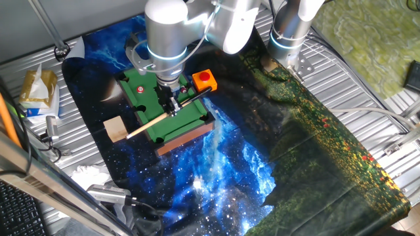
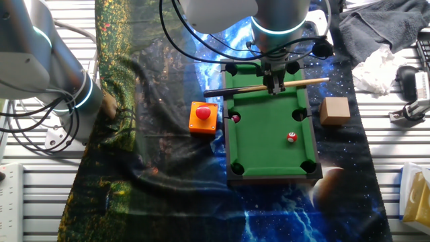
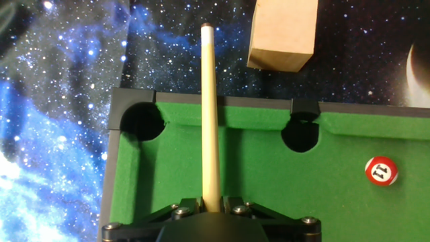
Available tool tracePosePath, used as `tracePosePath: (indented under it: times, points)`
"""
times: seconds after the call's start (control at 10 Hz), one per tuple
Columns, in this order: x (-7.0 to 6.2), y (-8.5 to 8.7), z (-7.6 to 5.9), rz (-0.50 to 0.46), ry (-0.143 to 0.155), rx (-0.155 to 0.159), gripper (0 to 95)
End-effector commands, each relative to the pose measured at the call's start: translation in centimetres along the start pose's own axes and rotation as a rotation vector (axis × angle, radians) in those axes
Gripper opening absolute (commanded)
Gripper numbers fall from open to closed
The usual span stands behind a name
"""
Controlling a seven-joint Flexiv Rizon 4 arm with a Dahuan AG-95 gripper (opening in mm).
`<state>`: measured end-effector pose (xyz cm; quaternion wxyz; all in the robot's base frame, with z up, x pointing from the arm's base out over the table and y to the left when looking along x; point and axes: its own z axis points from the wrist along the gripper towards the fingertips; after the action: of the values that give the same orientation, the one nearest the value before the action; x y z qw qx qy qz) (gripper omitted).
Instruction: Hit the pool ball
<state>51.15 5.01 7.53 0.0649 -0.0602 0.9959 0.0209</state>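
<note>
The pool ball (image 2: 291,138) is a tiny bright red ball with a white spot, lying on the green mini pool table (image 2: 262,151) toward its right side. It also shows in the hand view (image 3: 381,171) at the right and in the one fixed view (image 1: 140,90). My gripper (image 2: 274,84) hangs over the table's far end, shut on a wooden cue stick (image 2: 302,83) that lies level across the table. In the hand view the cue (image 3: 209,107) runs straight out from the gripper (image 3: 211,202). The ball lies well to the side of the cue, apart from it.
A darker maroon ball (image 2: 236,117) sits by the table's left side pocket. A red button on an orange base (image 2: 203,115) stands left of the table. A wooden block (image 2: 334,111) stands right of it, near the cue's end (image 3: 282,33). A second robot arm (image 2: 47,60) stands at the left.
</note>
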Motion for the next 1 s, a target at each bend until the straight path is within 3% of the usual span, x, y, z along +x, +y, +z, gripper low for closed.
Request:
tracePosePath:
  times: [0.1, 0.6, 0.7, 1.0]
  points:
    - [0.0, 0.0, 0.0, 0.0, 0.0, 0.0, 0.0]
    - [0.0, 0.0, 0.0, 0.0, 0.0, 0.0, 0.0]
    - [-0.4, -2.0, -4.9, -0.061, 0.025, -0.029, 0.0]
    - [-0.4, -1.4, -4.8, -0.053, 0.023, -0.027, 0.0]
